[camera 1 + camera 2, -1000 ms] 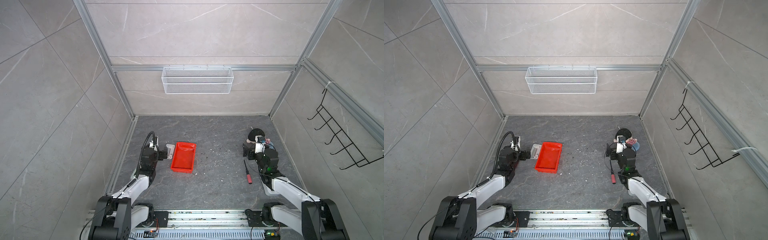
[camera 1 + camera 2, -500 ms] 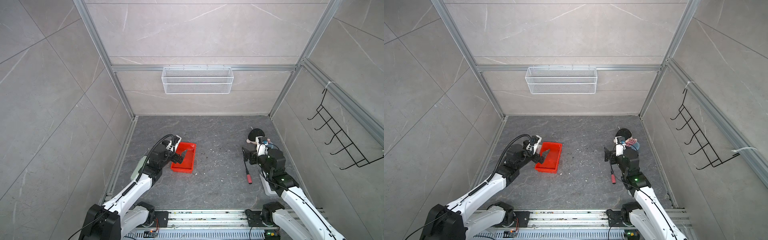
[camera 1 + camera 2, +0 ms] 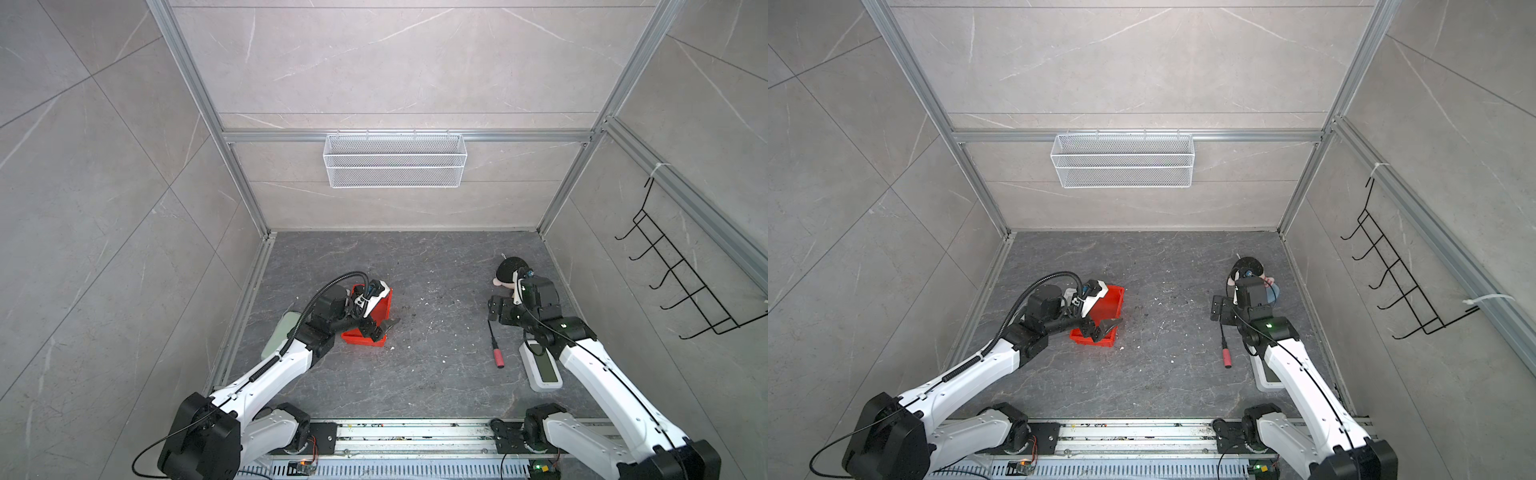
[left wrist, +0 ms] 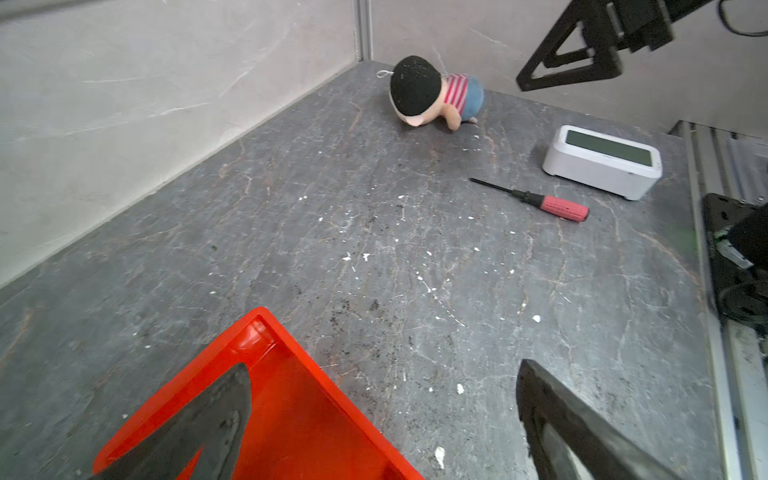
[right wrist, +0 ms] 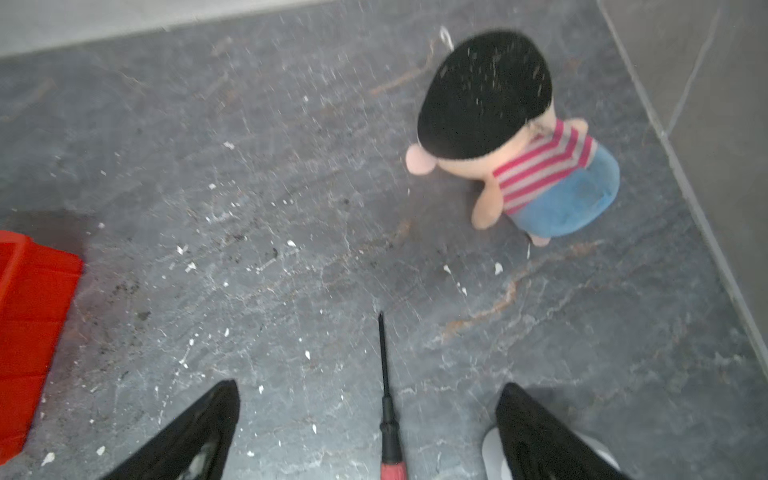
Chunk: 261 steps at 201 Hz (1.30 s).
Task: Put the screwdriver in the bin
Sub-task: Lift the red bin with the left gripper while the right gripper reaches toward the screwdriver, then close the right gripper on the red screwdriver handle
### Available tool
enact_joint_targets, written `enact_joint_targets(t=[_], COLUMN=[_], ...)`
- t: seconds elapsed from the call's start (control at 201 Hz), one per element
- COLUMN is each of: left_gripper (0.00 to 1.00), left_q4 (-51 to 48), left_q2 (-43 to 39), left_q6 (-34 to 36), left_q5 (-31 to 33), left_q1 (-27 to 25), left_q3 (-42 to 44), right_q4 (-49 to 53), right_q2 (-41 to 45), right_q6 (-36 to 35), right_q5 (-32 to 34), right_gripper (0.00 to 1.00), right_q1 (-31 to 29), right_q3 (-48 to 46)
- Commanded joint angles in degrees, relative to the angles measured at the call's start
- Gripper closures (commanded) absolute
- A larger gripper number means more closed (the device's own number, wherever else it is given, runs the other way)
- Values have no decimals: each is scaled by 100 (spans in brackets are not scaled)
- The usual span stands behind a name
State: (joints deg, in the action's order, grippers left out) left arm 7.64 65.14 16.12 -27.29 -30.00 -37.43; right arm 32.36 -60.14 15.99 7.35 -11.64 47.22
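Red plastic makes the bin, a low tray that sits on the left side of the grey stone desk in both top views. The screwdriver lies flat on the desk on the right side, well apart from the bin. Its thin black tip points toward the back wall and its red handle points toward the front rail. A white box with a dark screen lies just beside the handle. The right hand hangs over the thin black part of the screwdriver with its two fingers wide apart. In the right wrist view the screwdriver shows between the two black fingers, and they do not touch it. This hand holds nothing. The left hand hangs over the near end of the bin. Its fingers are wide apart too, with nothing in them. In the left wrist view one finger is over the inside of the bin and one is over the bare desk past the bin's wall. A soft doll with black hair, a striped shirt and blue pants is near the back right corner, just behind the right hand. A white wire basket hangs on the back wall, and black hooks hang on the right wall.
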Motion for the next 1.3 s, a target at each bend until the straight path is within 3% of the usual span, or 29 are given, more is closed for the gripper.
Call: enact_joint_targets(t=[0.0, 0.249, 0.568, 1.121, 1.295], left_gripper=[0, 0, 0, 0, 0], left_q4=[-227, -484, -553, -539, -588], left_q2=[33, -14, 72, 76, 16], left_q6=[350, 550, 713, 720, 708], left_q5=[-538, -760, -861, -847, -766], left_q1=[-139, -382, -402, -402, -402], left_q3=[-271, -204, -203, -194, -194], right_q4=[1136, 1606, 1484, 1179, 1122], right_q2=[-426, -1266, -2080, -2617, -2648], right_q6=[543, 774, 922, 1070, 1108], right_q5=[85, -394, -587, -657, -664], right_gripper=[1, 6, 20, 57, 72], right_q1=[-23, -27, -19, -25, -23], right_q3=[220, 234, -56, -466, -495])
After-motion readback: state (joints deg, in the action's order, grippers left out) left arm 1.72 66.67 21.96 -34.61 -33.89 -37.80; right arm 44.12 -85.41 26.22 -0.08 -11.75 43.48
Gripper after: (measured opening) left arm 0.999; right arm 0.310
